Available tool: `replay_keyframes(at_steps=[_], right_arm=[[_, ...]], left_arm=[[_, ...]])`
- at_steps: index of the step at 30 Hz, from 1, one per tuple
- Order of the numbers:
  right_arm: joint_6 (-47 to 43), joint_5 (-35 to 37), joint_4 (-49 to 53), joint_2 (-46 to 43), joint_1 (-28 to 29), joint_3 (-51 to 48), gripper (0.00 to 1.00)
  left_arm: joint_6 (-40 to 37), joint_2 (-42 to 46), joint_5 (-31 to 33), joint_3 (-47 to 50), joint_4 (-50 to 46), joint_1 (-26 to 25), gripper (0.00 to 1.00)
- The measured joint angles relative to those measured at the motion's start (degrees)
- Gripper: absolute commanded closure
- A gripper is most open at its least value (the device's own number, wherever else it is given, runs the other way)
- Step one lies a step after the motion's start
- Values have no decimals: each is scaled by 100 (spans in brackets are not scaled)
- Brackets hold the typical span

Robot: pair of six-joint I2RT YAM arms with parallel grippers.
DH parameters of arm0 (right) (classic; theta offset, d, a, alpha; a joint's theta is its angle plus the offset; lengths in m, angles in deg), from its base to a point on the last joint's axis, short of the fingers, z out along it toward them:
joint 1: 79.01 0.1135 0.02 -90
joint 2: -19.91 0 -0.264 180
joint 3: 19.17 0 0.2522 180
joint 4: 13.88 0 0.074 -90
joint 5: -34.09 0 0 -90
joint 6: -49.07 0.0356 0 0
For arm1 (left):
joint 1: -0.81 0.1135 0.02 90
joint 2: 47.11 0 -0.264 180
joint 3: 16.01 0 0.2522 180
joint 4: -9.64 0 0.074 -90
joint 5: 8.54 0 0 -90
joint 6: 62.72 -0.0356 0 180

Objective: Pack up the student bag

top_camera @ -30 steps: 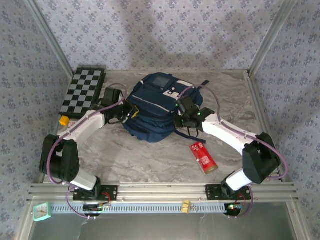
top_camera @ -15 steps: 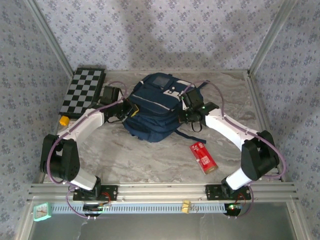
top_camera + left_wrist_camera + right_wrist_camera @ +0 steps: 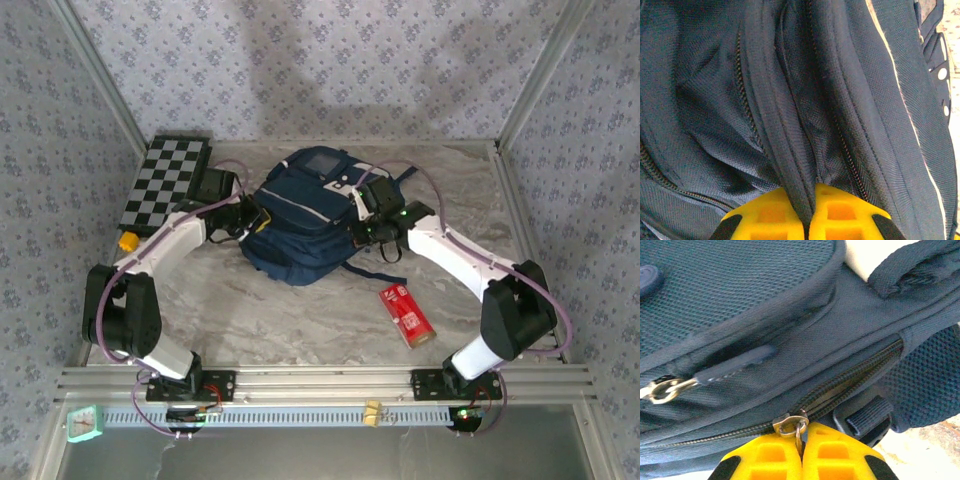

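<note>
The student bag, a large navy backpack with white patches near its top, lies in the middle of the table. My left gripper is at the bag's left side, shut on a fold of the navy fabric beside a zip line. My right gripper is at the bag's right side, shut on the metal zip pull of a zip that stands partly open to the right of the slider. A second pull tab hangs free on another zip above.
A black-and-white chessboard box lies at the back left, with a small yellow piece in front of it. A red flat packet lies on the marble tabletop right of centre. Metal frame posts stand at both back corners.
My right gripper is still at the bag's right side with the zip pull in it. The left gripper has shifted slightly back, and the bag has shifted slightly back and left.
</note>
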Motion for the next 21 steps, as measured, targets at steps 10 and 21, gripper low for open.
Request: replay_keyframes(at_steps=[10,21], right_arm=[[-70,-28,-229,184,-302,15,100],[-52,-297,-162,560,-605,240,100]], left_arm=[[-400,-339,-114,-372,-133,28,100],[-590,-455,-107,-522,-291,166,100]])
